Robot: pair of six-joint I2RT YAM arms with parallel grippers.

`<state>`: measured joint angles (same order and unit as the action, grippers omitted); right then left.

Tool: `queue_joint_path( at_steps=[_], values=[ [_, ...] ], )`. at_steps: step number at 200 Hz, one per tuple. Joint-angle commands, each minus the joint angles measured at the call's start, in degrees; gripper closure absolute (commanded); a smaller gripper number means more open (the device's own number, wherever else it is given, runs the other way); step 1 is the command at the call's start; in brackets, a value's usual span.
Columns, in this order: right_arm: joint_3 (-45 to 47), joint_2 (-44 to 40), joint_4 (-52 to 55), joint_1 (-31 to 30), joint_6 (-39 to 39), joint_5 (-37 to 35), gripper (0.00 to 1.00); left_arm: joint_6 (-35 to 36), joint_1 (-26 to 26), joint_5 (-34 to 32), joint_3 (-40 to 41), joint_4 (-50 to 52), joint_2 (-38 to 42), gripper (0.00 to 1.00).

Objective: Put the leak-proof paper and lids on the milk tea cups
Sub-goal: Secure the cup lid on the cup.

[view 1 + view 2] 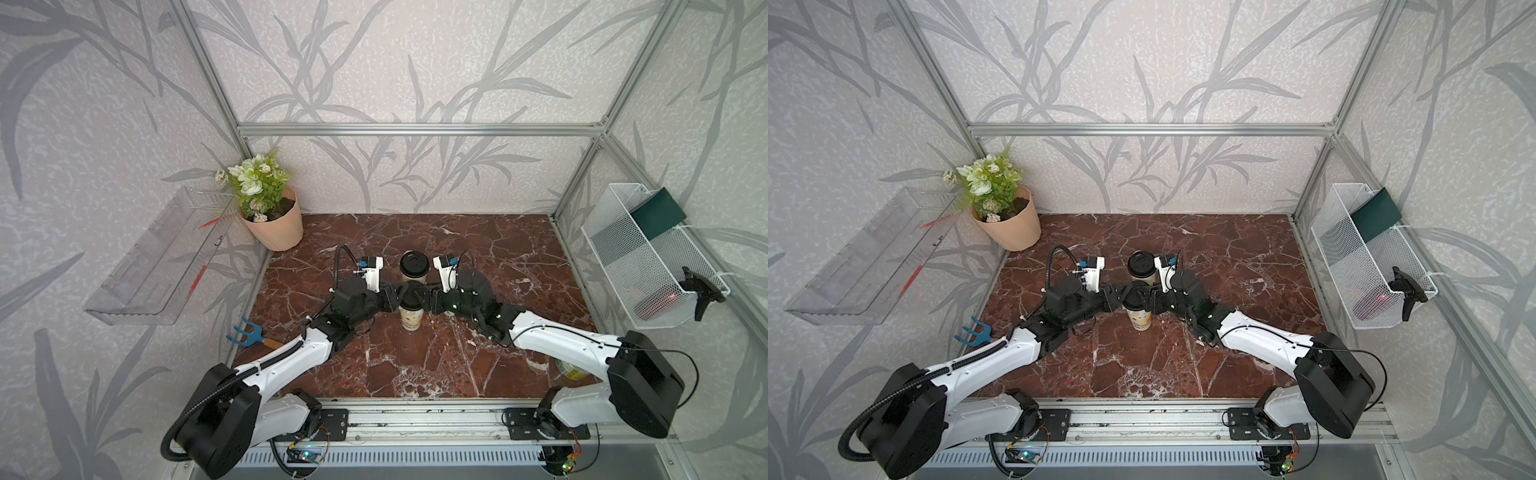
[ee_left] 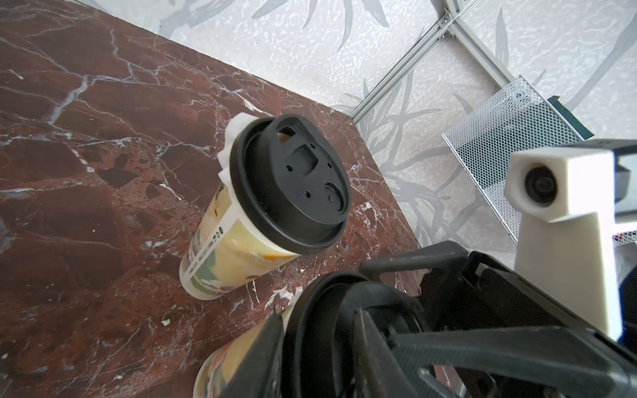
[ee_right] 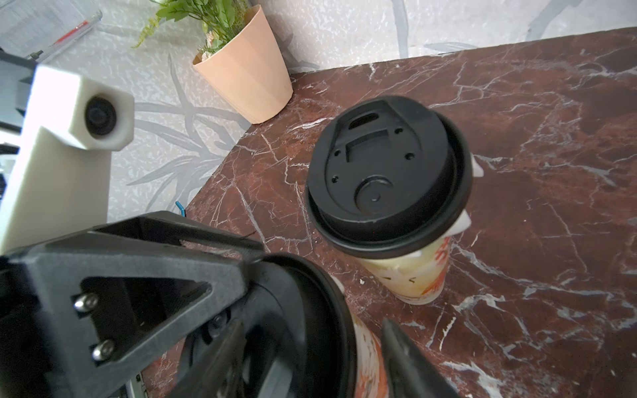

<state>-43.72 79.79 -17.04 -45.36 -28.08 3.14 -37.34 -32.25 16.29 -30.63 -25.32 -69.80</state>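
Left gripper (image 2: 320, 341): half-open, straddling near cup's (image 2: 224, 372) black lid (image 2: 327, 296) rim (grip unclear).
Right gripper (image 3: 312, 361): same, opposite rim.
Advice: press both sides evenly; keep cup upright at tabletop (image 1: 498, 257) centre.

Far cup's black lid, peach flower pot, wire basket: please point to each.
Far cup's black lid (image 3: 387, 174): right wrist view, its flat top.
Peach flower pot (image 1: 277, 228): a top view, outer wall.
Wire basket (image 1: 623, 257): a top view, mesh wall.
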Motion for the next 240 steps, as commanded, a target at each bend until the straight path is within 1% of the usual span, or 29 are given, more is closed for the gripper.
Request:
queue_joint_path(
  at_steps=[1,13,58,118,141,161,210,240],
  values=[
    [5.2,3.7,11.2,-1.1,1.3,-4.5,0.38,1.8,-1.1,-3.0,6.4,13.1,-4.7,0.68],
    [6.0,4.0,10.7,-1.4,1.0,-4.7,0.39,1.7,-1.3,-3.2,7.1,12.9,-4.8,0.71],
    [6.1,5.0,13.2,-2.8,0.6,-6.7,0.4,0.9,-1.9,-2.9,9.9,9.3,-7.2,0.71],
    [6.3,5.6,13.8,-2.9,0.3,-7.4,0.4,1.9,-2.1,-2.4,9.0,10.3,-8.6,0.71],
    [6.3,5.5,14.6,-3.0,0.5,-8.7,0.4,2.0,-2.4,-1.3,10.1,7.7,-10.8,0.71],
    [6.3,5.6,15.4,-3.2,0.7,-10.3,0.41,0.7,-2.9,-1.8,11.9,5.1,-12.2,0.71],
    [5.8,6.2,15.6,-3.2,1.0,-10.1,0.41,0.4,-3.2,-3.1,13.1,5.4,-12.0,0.71],
    [6.1,6.0,15.5,-3.3,0.7,-10.1,0.41,-1.1,-3.4,-2.9,15.2,1.8,-14.2,0.71]
  ],
)
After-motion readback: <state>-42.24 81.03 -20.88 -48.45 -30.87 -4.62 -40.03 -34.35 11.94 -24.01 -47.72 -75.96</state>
